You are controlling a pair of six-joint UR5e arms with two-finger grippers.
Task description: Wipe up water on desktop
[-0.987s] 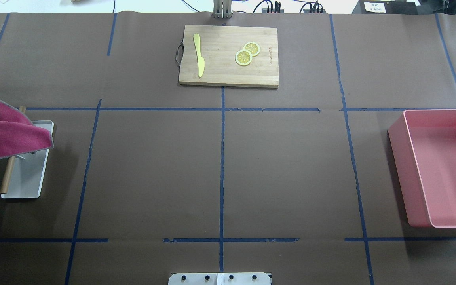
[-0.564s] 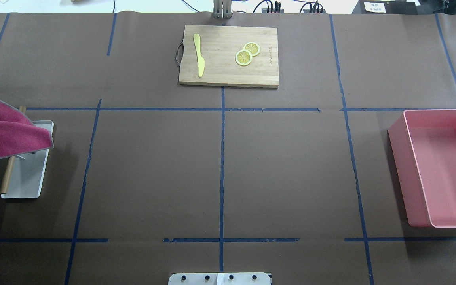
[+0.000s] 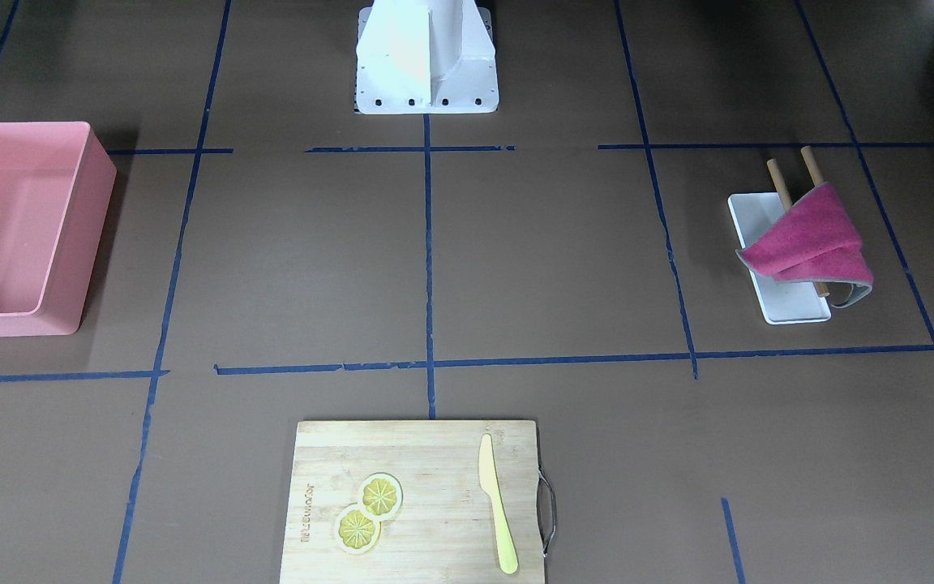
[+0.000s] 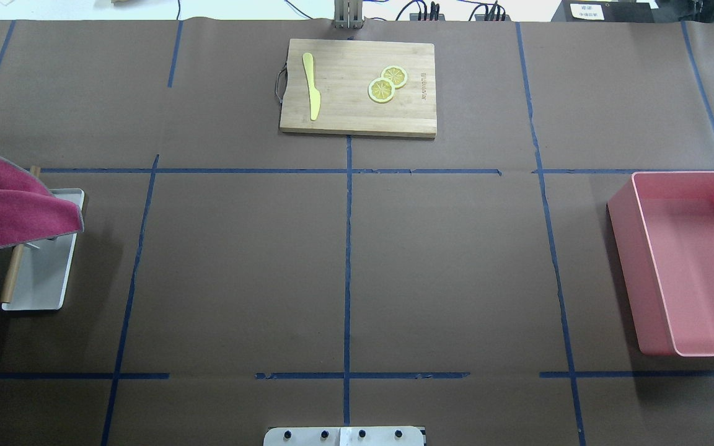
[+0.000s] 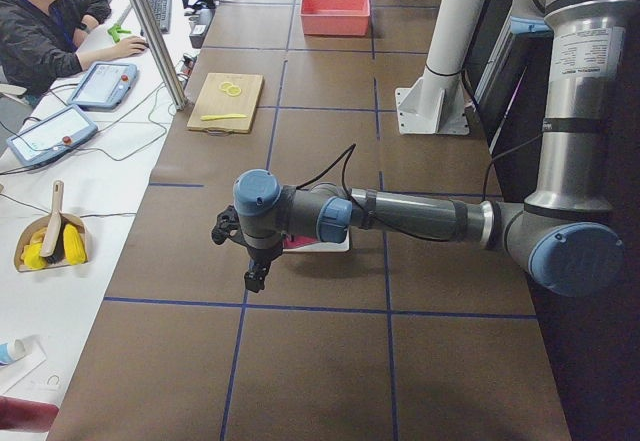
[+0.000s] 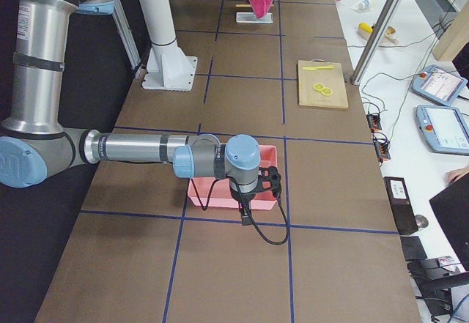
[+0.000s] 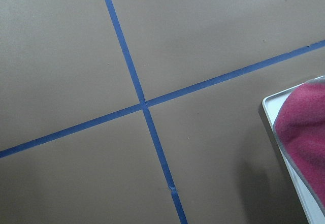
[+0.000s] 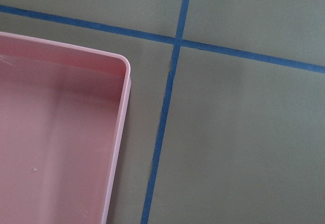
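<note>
The desktop (image 4: 239, 266) is a brown surface with a blue tape grid; I see no water on it in any view. A magenta cloth (image 4: 19, 214) hangs over a two-bar wooden rack on a small white tray (image 4: 41, 285) at the left edge. It also shows in the front view (image 3: 807, 239) and the left wrist view (image 7: 304, 127). My left gripper (image 5: 253, 279) hovers beside that tray, and it is open. My right gripper (image 6: 245, 217) hovers by the pink bin's near corner, and it is open too.
A pink bin (image 4: 691, 260) stands at the right edge. A bamboo cutting board (image 4: 344, 74) at the far centre holds a yellow knife (image 4: 312, 87) and two lemon slices (image 4: 387, 83). The robot's base plate (image 4: 344, 437) is at the near edge.
</note>
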